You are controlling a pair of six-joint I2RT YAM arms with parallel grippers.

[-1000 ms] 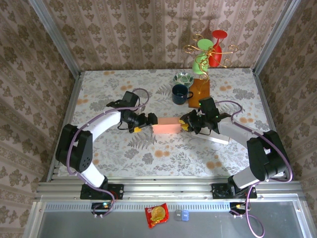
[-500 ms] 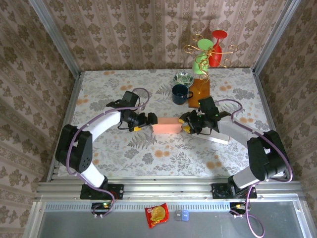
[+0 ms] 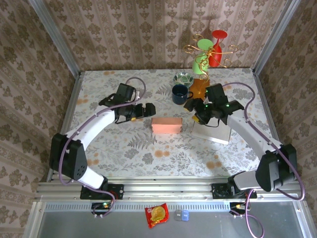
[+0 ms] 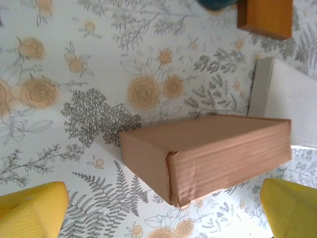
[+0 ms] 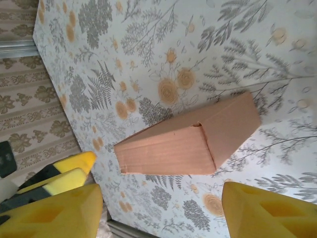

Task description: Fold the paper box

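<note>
Both arms have backed off the closed pinkish-brown cardboard box (image 3: 166,125), whose two ends they were at a second ago.

The box lies flat on the floral-patterned table (image 3: 124,148), about mid-table, between the left gripper (image 3: 147,110) and the right gripper (image 3: 194,113), touching neither. The left gripper's jaws stand wide, its yellow pads (image 4: 29,210) at the bottom corners of the left wrist view and the box beyond them. The right gripper's jaws are also spread, its own yellow pads (image 5: 49,213) well apart with nothing held. A flat white board (image 3: 213,133) lies just beside the box's right end, below the right gripper. A dark blue mug (image 3: 180,94) and an orange-brown wooden block (image 3: 199,89) stand farther back.
</note>
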